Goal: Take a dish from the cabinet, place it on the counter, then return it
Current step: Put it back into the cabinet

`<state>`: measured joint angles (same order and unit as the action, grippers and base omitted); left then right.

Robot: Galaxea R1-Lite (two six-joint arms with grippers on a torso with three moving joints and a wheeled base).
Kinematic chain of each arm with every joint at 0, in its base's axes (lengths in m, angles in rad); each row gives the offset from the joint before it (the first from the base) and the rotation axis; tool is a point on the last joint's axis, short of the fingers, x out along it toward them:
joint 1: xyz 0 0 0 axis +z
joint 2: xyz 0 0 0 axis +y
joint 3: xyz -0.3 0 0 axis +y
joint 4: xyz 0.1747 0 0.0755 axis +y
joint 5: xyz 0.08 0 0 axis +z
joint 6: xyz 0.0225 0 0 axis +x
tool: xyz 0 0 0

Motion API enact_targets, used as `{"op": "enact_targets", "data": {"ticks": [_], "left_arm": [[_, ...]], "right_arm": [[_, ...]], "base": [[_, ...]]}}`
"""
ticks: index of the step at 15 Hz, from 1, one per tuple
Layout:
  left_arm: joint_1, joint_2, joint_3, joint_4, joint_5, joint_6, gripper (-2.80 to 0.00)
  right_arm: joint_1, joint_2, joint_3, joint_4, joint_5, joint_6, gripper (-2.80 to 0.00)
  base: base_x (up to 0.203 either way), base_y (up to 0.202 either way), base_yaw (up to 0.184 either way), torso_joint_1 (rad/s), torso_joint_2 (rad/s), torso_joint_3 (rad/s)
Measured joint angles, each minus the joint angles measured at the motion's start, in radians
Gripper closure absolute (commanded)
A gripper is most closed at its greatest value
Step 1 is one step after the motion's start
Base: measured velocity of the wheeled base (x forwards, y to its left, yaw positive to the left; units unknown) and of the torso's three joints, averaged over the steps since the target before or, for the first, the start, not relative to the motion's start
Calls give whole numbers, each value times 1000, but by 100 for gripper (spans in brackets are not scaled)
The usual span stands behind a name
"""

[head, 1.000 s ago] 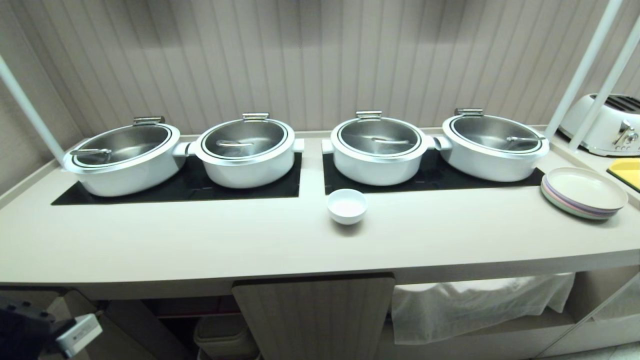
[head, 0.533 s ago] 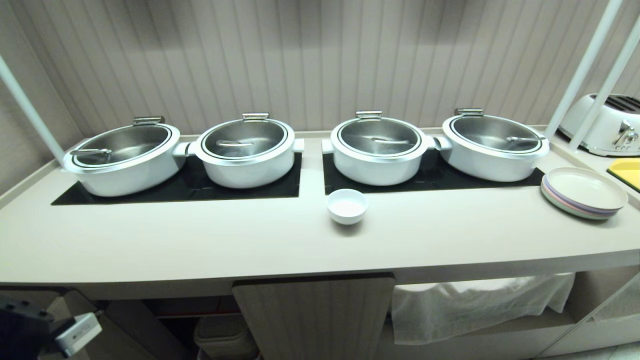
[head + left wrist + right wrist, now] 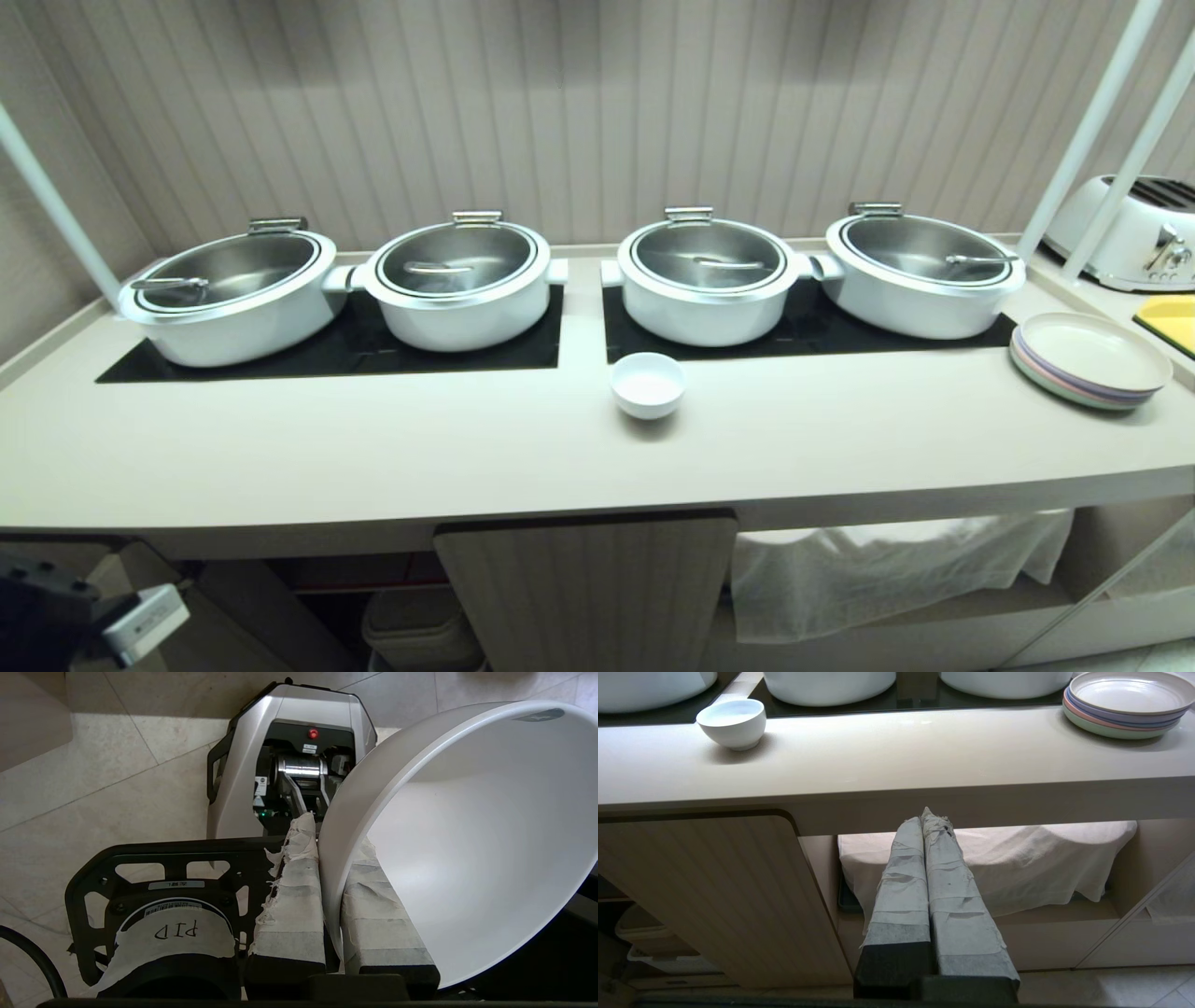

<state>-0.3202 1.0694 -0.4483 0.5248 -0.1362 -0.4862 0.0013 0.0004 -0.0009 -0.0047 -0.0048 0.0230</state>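
- The left pincer [image 3: 327,858] is clamped on the rim of a white bowl [image 3: 467,835]; its two tape-wrapped fingers [image 3: 292,914] sit one outside and one inside the wall, and the bowl is tipped on its side.
- That bowl is held low over the tiled floor [image 3: 117,788], beside the robot's grey base [image 3: 289,714], not on the table. A dark smudge shows at its rim; I cannot tell whether the outer wall carries a dot.
- On the left wrist a paper label reads "PID" [image 3: 175,930]; a smaller sticker above it is too small to read.
- In the head view only a dark corner of the left arm [image 3: 56,621] shows at the lower left edge; the held bowl is out of that view.
- A second small white bowl [image 3: 648,385] stands upright on the table [image 3: 467,457], just before the black hob panel [image 3: 803,336] and near the third pot [image 3: 707,280].
- The right pincer [image 3: 927,821] is closed and empty, fingers pressed together, pointing at the white cloth [image 3: 1017,858] under the table.
- The ribbed cabinet door [image 3: 588,588] is cut off below; left of it the dark inside shows a red shelf line and a pale container [image 3: 420,625], hard to make out.
- Pastel plates [image 3: 1088,359] lie stacked at the table's right; a toaster [image 3: 1134,229] is cropped by the edge.
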Motion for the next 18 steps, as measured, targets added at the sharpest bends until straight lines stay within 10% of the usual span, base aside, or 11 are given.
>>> {"op": "enact_targets", "data": {"ticks": [18], "left_arm": [[0,1,44,-3,-10,2,0]], "right_arm": [[0,0,0,0,0,0,0]], "base": [[0,0,0,0,0,0]]}}
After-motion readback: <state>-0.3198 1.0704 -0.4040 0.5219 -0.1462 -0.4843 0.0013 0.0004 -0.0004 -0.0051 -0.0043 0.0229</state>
